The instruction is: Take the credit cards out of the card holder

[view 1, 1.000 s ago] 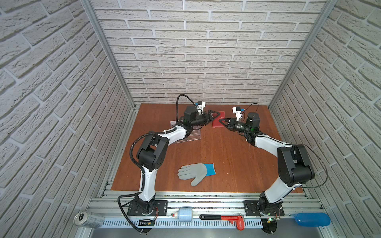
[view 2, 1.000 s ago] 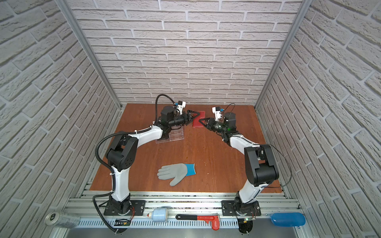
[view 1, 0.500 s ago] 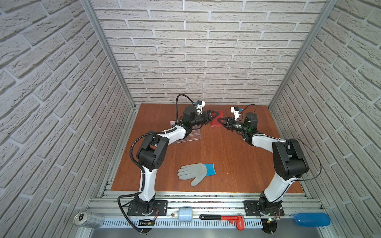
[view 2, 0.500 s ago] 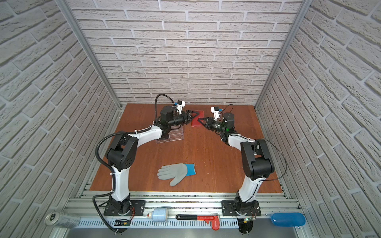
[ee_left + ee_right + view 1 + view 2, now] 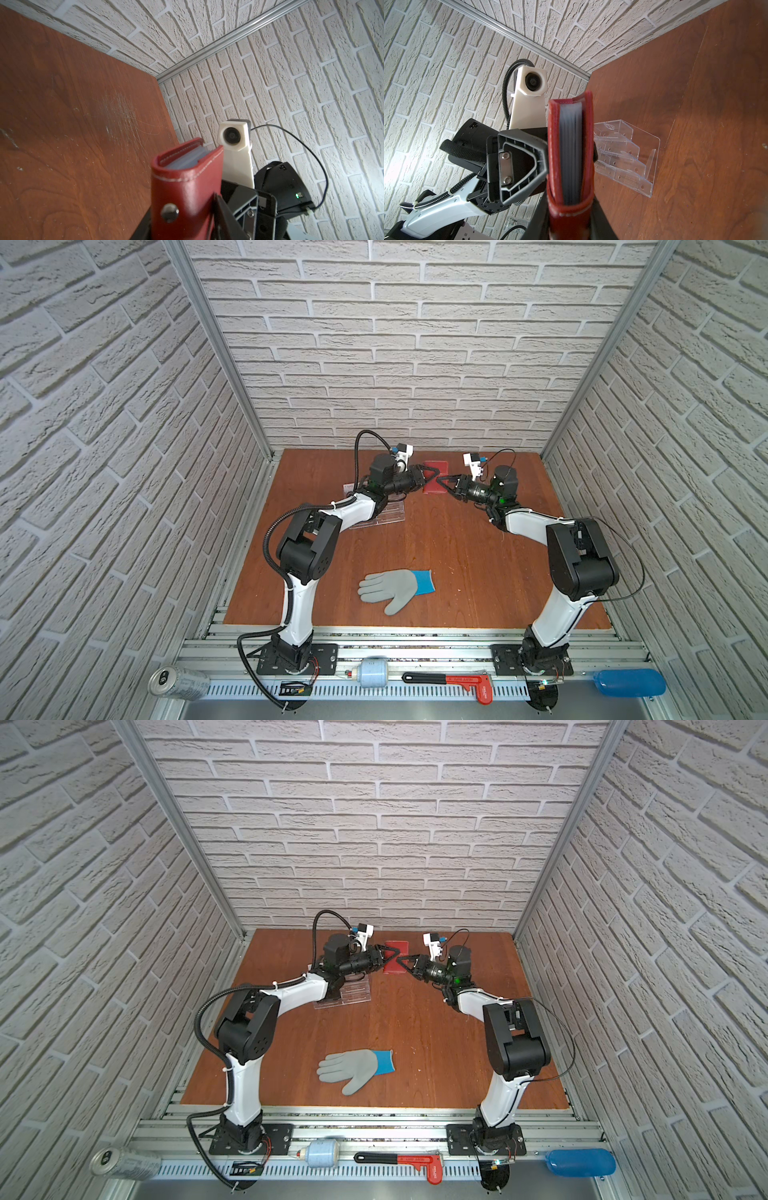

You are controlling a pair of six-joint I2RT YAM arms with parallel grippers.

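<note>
The dark red card holder (image 5: 435, 477) (image 5: 397, 960) is held above the table's far middle, between both grippers. It is closed, and its strap with a metal snap (image 5: 170, 212) wraps round the open edge. My left gripper (image 5: 428, 480) (image 5: 180, 209) is shut on the card holder, one finger (image 5: 521, 164) pressed flat against a cover. From the opposite side my right gripper (image 5: 445, 483) (image 5: 570, 220) is shut on the holder's strap end. Only grey sleeve edges (image 5: 571, 158) show between the covers. The credit cards are hidden.
A clear acrylic tiered stand (image 5: 384, 514) (image 5: 625, 158) sits under my left forearm. A grey and blue glove (image 5: 395, 587) lies near the front middle. The back brick wall is close behind the grippers. A can (image 5: 178, 684) and a red wrench (image 5: 453, 680) rest on the front rail.
The left gripper's jaws have narrowed onto the card holder. The right arm's elbow has swung a little inward while its gripper kept its hold.
</note>
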